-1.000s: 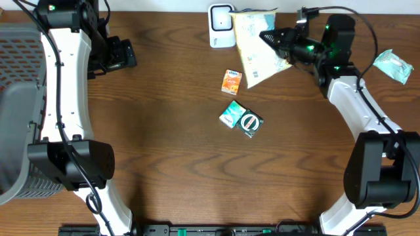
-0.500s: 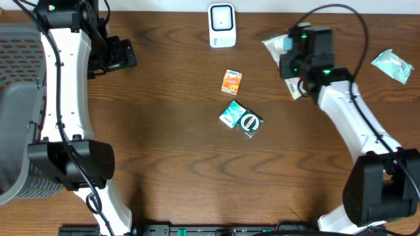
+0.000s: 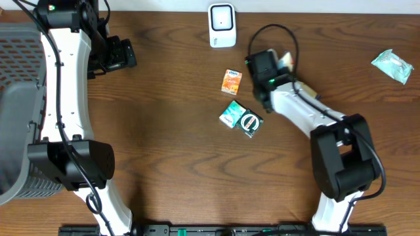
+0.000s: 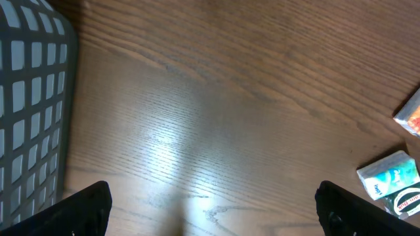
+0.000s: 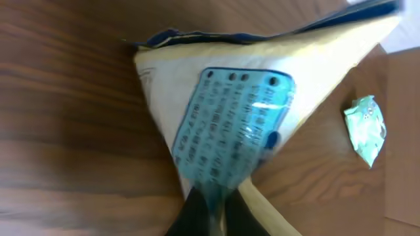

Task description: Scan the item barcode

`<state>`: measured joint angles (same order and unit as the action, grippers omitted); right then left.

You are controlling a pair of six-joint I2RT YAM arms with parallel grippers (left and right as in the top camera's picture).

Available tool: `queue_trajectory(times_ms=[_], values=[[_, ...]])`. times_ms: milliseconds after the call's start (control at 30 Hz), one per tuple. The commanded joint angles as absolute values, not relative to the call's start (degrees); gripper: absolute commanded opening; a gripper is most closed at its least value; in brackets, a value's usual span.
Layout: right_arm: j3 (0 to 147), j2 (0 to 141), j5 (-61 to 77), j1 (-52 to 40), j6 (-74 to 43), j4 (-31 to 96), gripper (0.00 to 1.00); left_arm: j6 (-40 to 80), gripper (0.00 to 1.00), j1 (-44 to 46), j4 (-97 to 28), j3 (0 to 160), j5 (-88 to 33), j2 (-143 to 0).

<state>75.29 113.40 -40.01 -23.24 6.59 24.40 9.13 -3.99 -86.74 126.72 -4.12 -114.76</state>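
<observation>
Right gripper (image 5: 209, 213) is pinched shut on the pouch (image 5: 223, 131) edge, likely to leave the printed face clear for the scanner (image 3: 222, 25). The pouch is just right of the scanner, nearer. Left gripper (image 4: 210, 216) is wide open and empty, near the basket (image 3: 13, 78). Count: one scanner, one pouch, one basket, four loose items: orange pack (image 3: 231, 81), teal box (image 3: 230, 113), black box (image 3: 251, 123), green packet (image 3: 392, 65).

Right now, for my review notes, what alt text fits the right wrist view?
The right gripper pinches a pale yellow packet at the bottom of the frame, the packet's blue printed label facing the camera. Behind it is the brown wooden table, with a small green packet lying at the right.
</observation>
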Motion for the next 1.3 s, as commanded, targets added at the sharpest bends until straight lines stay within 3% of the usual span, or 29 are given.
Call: queue_trajectory(times_ms=[0,33,100,133,200,433,633,900,1033,1067,1233,1267], values=[[76.09,111.26,-41.21,-29.54,0.75,24.40,0.29,8.78,0.98,-4.21,-86.94,126.93,-3.60,-115.09],[76.25,110.65,-41.21,-31.73,0.10,24.77,0.48,8.80,0.98,-4.21,-86.94,126.93,-3.60,-115.09],[77.47,108.95,-41.23,-34.94,-0.23,26.20,0.61,8.78,0.98,-4.21,-86.91,126.93,-3.60,-115.09],[78.81,107.85,-41.19,-35.35,-0.45,27.07,0.74,8.78,0.98,-4.21,-86.94,126.93,-3.60,-115.09],[80.84,106.37,-41.06,-34.70,-0.91,28.34,0.80,8.80,0.98,-4.21,-86.94,126.93,-3.60,-115.09],[85.14,104.57,-21.34,-24.29,2.39,34.57,0.93,8.78,0.98,-4.21,-86.94,126.93,-3.60,-115.09],[84.38,106.94,1.76,-13.52,11.05,40.27,0.92,8.80,0.98,-4.21,-86.94,126.93,-3.60,-115.09],[84.29,115.28,9.04,-8.08,11.64,43.11,0.88,8.78,0.98,-4.21,-86.94,126.93,-3.60,-115.09],[84.29,120.01,9.45,-9.04,11.88,43.31,0.73,8.80,0.98,-4.21,-86.94,126.93,-3.60,-115.09],[84.31,121.16,9.41,-9.54,11.88,43.33,0.58,8.78,0.98,-4.23,-86.94,126.93,-3.60,-115.09],[84.77,121.08,9.37,-10.87,10.00,42.39,0.01,8.78,0.98,-4.21,-86.94,126.93,-3.60,-115.09],[85.25,120.42,9.34,-10.87,8.75,42.41,0.01,8.78,0.98,-4.21,-86.94,126.91,-3.60,-115.09]])
